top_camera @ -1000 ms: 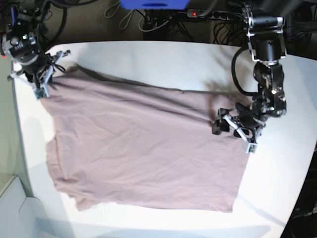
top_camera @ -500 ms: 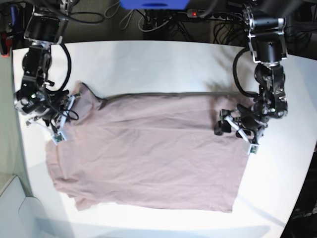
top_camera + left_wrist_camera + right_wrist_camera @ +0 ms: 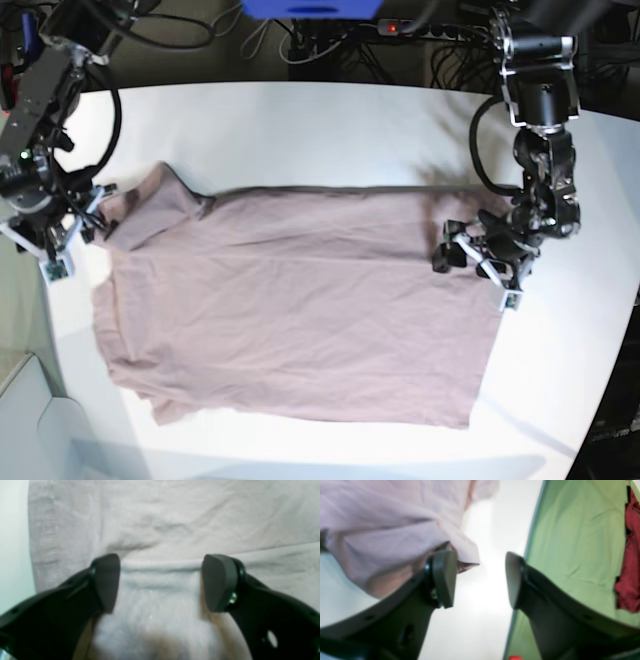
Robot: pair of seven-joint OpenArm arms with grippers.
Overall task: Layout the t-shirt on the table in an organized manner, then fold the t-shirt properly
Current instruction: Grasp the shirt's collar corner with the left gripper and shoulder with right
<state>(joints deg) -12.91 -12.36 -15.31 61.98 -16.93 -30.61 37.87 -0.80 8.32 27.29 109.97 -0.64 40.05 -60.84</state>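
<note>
White table (image 3: 300, 120) carries one t-shirt (image 3: 290, 320), spread flat across its middle, with two grippers at its ends. From above, the left gripper (image 3: 480, 262) sits low on the shirt's edge; its wrist camera alone shows the pads wide apart over a fabric fold. The right wrist view shows green cloth (image 3: 575, 542) and something red beyond the right gripper (image 3: 481, 578), parted now, having let go and drawn off the sleeve
</note>
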